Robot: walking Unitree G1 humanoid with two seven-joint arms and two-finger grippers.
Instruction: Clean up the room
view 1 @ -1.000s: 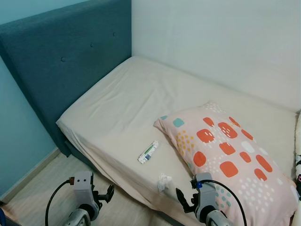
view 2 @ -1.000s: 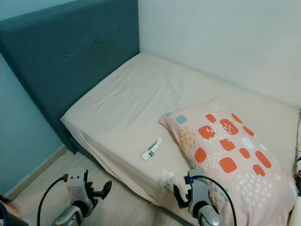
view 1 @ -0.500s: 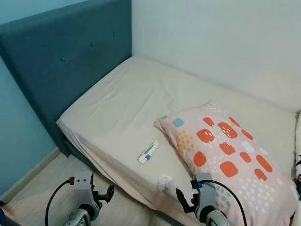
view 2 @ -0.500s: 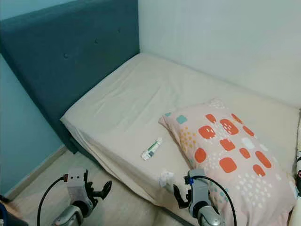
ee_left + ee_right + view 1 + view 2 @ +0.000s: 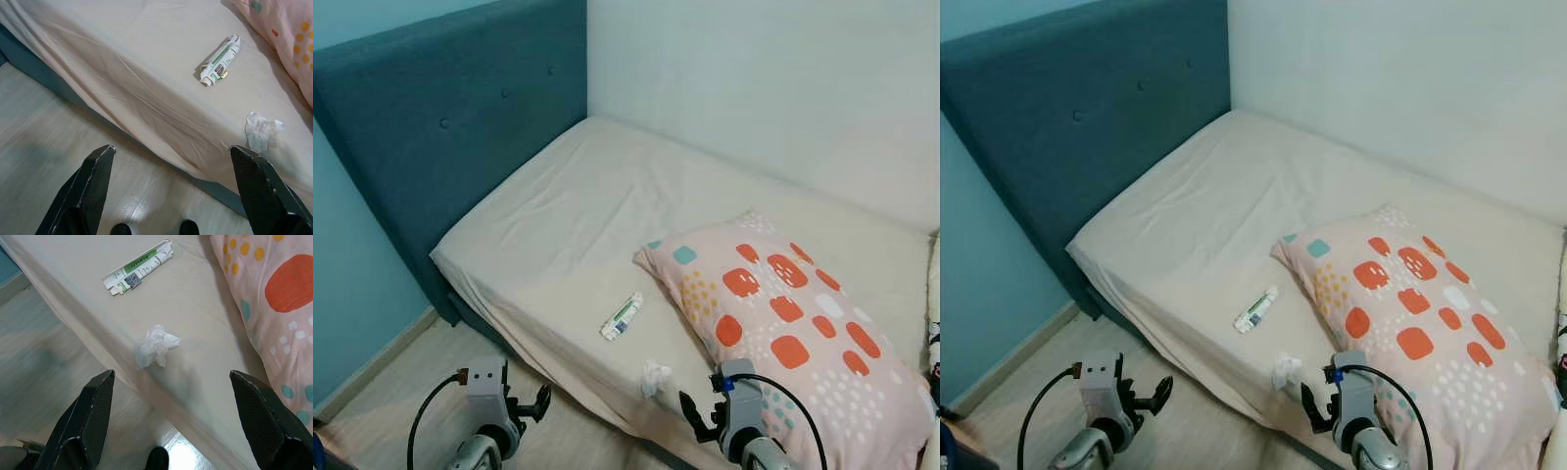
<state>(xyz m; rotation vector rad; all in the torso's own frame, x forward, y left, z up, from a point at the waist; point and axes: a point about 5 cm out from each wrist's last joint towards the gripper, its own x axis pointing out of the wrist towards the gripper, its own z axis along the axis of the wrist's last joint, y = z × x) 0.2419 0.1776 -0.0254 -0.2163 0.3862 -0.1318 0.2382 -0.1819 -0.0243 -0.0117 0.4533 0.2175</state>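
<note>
Headboard (image 5: 440,117): teal woven cloth, matt, button-tufted. Bed sheet (image 5: 578,225): cream cloth, matt, lightly creased. Pillow (image 5: 783,333): soft printed cloth, pink with orange and white patches. Wrapper (image 5: 138,268): printed white and green packet, slightly glossy, crumpled at the ends. Tissue (image 5: 156,346): thin white paper, crumpled. Floor (image 5: 44,132): pale wood-look planks with a mild sheen. Left pincer (image 5: 176,191) and right pincer (image 5: 171,421): black fingers, matt, finely textured.
</note>
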